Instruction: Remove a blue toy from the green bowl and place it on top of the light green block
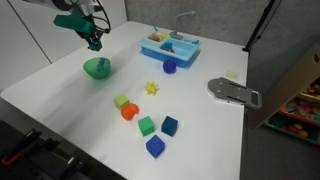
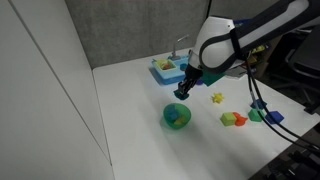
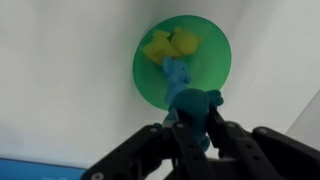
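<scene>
My gripper (image 3: pixel 197 130) is shut on the blue toy (image 3: pixel 194 105), a dark teal piece held between the fingers above the green bowl (image 3: pixel 147 70). The bowl still holds yellow pieces and a lighter blue piece. In both exterior views the gripper (image 1: pixel 94 42) (image 2: pixel 181 92) hangs just above the green bowl (image 1: pixel 97 68) (image 2: pixel 176 116). The light green block (image 1: pixel 121 102) sits on the table next to an orange-red toy (image 1: pixel 128 112), well away from the gripper; it also shows in an exterior view (image 2: pixel 227 117).
A light blue toy sink (image 1: pixel 168 46) stands at the back with a purple-blue round piece (image 1: pixel 169 67) before it. A yellow star (image 1: pixel 152 88), a green cube (image 1: pixel 146 125), two blue cubes (image 1: pixel 170 125) (image 1: pixel 154 146) and a grey tool (image 1: pixel 232 92) lie on the white table.
</scene>
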